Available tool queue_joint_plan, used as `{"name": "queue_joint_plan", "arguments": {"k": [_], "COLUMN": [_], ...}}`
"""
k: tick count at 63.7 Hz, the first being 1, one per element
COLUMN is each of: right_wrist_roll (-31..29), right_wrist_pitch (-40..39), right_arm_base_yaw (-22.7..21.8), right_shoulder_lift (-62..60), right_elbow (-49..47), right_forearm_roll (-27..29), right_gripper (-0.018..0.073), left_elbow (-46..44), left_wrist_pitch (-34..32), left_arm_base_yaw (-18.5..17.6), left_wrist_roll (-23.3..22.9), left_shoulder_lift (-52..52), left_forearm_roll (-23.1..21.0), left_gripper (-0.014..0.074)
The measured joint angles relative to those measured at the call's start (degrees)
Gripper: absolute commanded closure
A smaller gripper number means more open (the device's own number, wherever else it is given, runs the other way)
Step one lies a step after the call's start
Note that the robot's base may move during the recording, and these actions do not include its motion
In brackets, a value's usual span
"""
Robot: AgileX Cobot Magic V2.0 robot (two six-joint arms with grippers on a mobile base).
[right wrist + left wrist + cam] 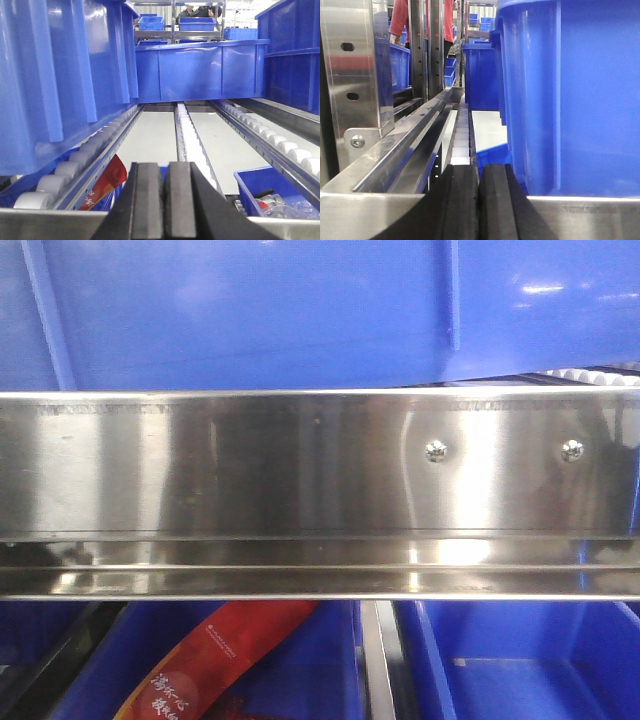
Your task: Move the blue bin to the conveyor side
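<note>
**A:** Front view first. Where is the blue bin [250, 310]?

**B:** Its wall fills the top of the picture, just behind the stainless rail [250, 465] that runs across the middle. Two screws [435, 450] sit in the rail's right half. Below the rail are lower bins [500, 660], and a red packet [230, 650] shows at the left one.

**A:** And the left wrist view?

**B:** The left gripper [478, 170] is at the bottom edge. Its black pads are pressed together with only a seam between them, and it holds nothing. The blue bin [580, 100] stands close on its right, its ribbed wall upright. To the left, a line of white rollers [462, 135] runs away beside a steel track. A person in red [402, 20] stands far back.

**A:** The right wrist view?

**B:** The right gripper [165, 167] is likewise closed on itself and empty. Here the blue bin [55, 75] is on the left, its base resting on a roller row [75, 167]. A far bin [200, 70] lies across the end of the track. At the lower right, a small tray [260, 182] holds clear wrapped pieces.
</note>
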Motion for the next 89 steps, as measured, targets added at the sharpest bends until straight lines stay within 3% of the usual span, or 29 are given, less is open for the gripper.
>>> {"name": "queue_joint_plan", "arguments": {"k": [68,83,89], "right_wrist_roll": [0.1,0.1,0.1], "right_wrist_pitch": [-0.13,-6.06,-12.97], "right_arm_base_yaw": [0.0,0.0,0.0], "right_shoulder_lift": [0.0,0.0,0.0], "right_elbow": [0.0,0.0,0.0], "right_forearm_roll": [0.0,0.0,0.0], "right_gripper": [0.0648,0.0648,0.0648], "left_elbow": [0.0,0.0,0.0], "left_wrist_pitch": [0.0,-3.01,-5.98], "left_arm_base_yaw": [0.0,0.0,0.0], "left_wrist_roll": [0.0,0.0,0.0], "left_shoulder_lift": [0.0,0.0,0.0], "left_forearm_roll": [0.0,0.0,0.0], "left_gripper": [0.0613,0.0613,0.0613]}}
